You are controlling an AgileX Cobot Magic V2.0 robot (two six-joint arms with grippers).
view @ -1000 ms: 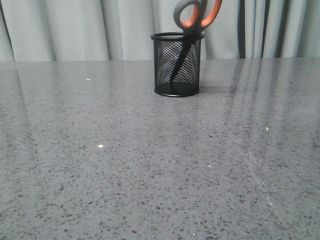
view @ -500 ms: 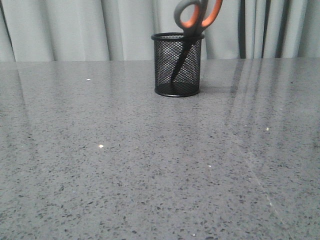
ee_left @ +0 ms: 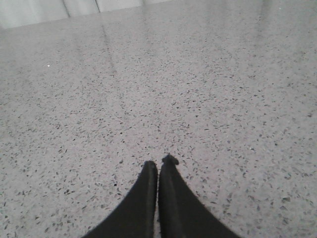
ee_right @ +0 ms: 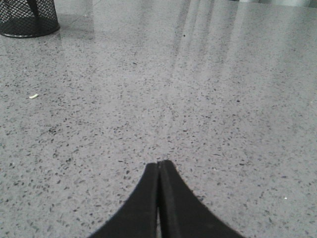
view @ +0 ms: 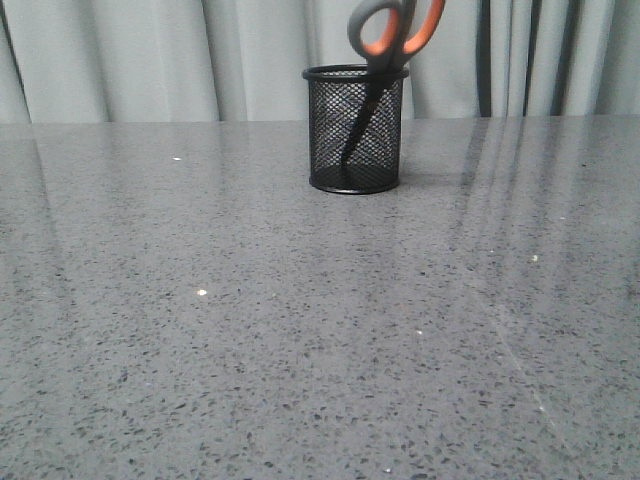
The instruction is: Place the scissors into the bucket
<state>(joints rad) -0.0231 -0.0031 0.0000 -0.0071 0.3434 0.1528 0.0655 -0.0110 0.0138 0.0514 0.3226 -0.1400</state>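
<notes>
The black wire-mesh bucket (view: 355, 128) stands upright at the far middle of the grey speckled table (view: 300, 330). The scissors (view: 392, 32) stand inside it, blades down, with the grey and orange handle loops sticking out above the rim and leaning right. The bucket's base also shows in the right wrist view (ee_right: 27, 17). My left gripper (ee_left: 158, 162) is shut and empty, low over bare table. My right gripper (ee_right: 159, 163) is shut and empty, low over the table, well short of the bucket. Neither gripper shows in the front view.
Grey curtains (view: 150, 60) hang behind the table's far edge. A small pale crumb (ee_right: 33, 96) lies on the table between my right gripper and the bucket. A few pale specks (view: 201, 292) dot the surface.
</notes>
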